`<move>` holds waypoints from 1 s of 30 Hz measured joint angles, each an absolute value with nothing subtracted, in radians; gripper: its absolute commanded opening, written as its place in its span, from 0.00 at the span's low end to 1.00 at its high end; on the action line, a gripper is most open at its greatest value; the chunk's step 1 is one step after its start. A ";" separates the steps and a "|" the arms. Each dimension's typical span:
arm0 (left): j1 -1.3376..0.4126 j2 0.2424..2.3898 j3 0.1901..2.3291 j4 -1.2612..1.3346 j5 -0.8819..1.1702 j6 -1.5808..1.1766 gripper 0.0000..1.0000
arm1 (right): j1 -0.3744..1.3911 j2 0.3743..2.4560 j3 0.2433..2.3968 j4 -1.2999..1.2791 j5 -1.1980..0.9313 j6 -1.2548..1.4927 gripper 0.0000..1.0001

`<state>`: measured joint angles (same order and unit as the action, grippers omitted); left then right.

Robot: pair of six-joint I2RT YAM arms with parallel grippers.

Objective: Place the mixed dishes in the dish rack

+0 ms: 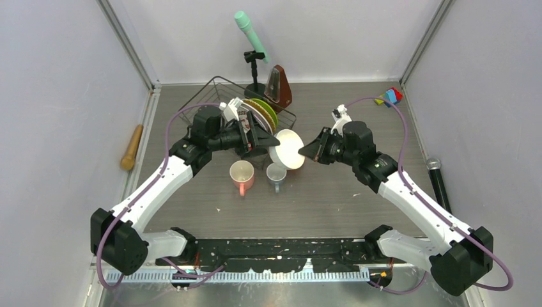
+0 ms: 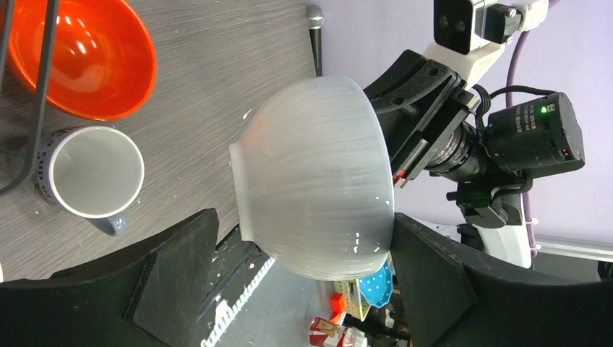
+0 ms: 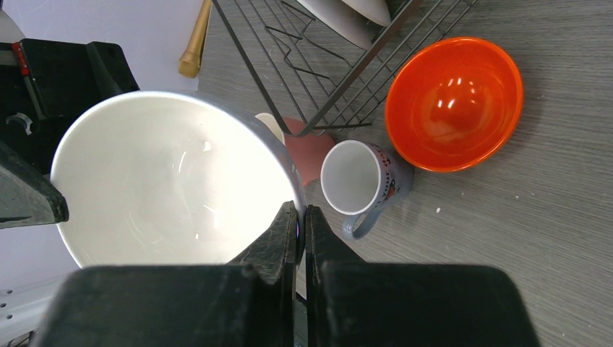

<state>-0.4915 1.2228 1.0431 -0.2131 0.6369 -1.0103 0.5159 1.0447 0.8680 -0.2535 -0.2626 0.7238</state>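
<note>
The white bowl (image 1: 289, 148) hung tipped on its side in the air off the right front corner of the dish rack (image 1: 211, 96), with its mouth towards the right arm. The right gripper (image 3: 302, 217) had its fingers clamped together on the bowl's rim. The left gripper (image 2: 307, 238) had its fingers spread wide on either side of the bowl; whether they touched it could not be told.

Inside the rack, plates stood on edge, the lime-green plate (image 1: 268, 110) at the right end of the row. The orange-red bowl (image 3: 454, 105) sat upright on the desk (image 1: 332, 204) just outside the rack's wire. In front of the rack stood the pink mug (image 1: 241, 174) and the small grey-blue mug (image 1: 276, 174), close together and mouths up. Right of the rack, wood-grain desk ran to the side wall.

Both arms reached in from the near edge, elbows out, wrists facing each other across the bowl.
</note>
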 measured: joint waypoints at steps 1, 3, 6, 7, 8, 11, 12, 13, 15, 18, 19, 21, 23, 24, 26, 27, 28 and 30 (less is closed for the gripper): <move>-0.492 1.224 1.043 -0.213 0.637 -1.011 0.87 | 0.516 1.046 0.870 -0.253 -0.265 0.725 0.00; -0.492 1.226 1.043 -0.212 0.637 -1.012 0.87 | 0.516 1.050 0.873 -0.253 -0.266 0.726 0.00; -0.492 1.227 1.043 -0.207 0.637 -1.013 0.86 | 0.516 1.054 0.874 -0.251 -0.269 0.727 0.00; -0.492 1.229 1.043 -0.205 0.637 -1.013 0.85 | 0.516 1.055 0.874 -0.250 -0.271 0.729 0.00; -0.493 1.230 1.043 -0.205 0.638 -1.014 0.84 | 0.516 1.058 0.875 -0.248 -0.273 0.729 0.00; -0.496 1.234 1.043 -0.195 0.638 -1.015 0.85 | 0.516 1.063 0.877 -0.245 -0.276 0.731 0.00; -0.496 1.235 1.043 -0.193 0.638 -1.015 0.86 | 0.516 1.065 0.877 -0.244 -0.276 0.732 0.00; -0.497 1.236 1.043 -0.191 0.638 -1.015 0.86 | 0.516 1.065 0.877 -0.240 -0.277 0.733 0.00; -0.498 1.238 1.043 -0.189 0.639 -1.015 0.83 | 0.516 1.067 0.877 -0.235 -0.279 0.734 0.00; -0.498 1.238 1.043 -0.181 0.641 -1.019 0.82 | 0.516 1.068 0.877 -0.232 -0.280 0.736 0.00; -0.498 1.238 1.043 -0.178 0.641 -1.019 0.81 | 0.516 1.069 0.878 -0.231 -0.281 0.737 0.00; -0.498 1.238 1.043 -0.175 0.643 -1.019 0.80 | 0.516 1.073 0.879 -0.230 -0.283 0.737 0.00; -0.498 1.238 1.043 -0.175 0.645 -1.019 0.81 | 0.516 1.076 0.879 -0.224 -0.284 0.738 0.00; -0.498 1.238 1.043 -0.175 0.646 -1.020 0.81 | 0.516 1.076 0.879 -0.221 -0.284 0.739 0.00; -0.498 1.238 1.043 -0.171 0.650 -1.023 0.80 | 0.516 1.076 0.879 -0.214 -0.286 0.740 0.00; -0.498 1.239 1.043 -0.168 0.652 -1.026 0.78 | 0.516 1.077 0.879 -0.210 -0.287 0.741 0.00; -0.498 1.240 1.043 -0.163 0.655 -1.035 0.76 | 0.516 1.078 0.880 -0.207 -0.288 0.740 0.00; -0.498 1.244 1.043 -0.157 0.658 -1.042 0.60 | 0.516 1.086 0.887 -0.208 -0.289 0.739 0.00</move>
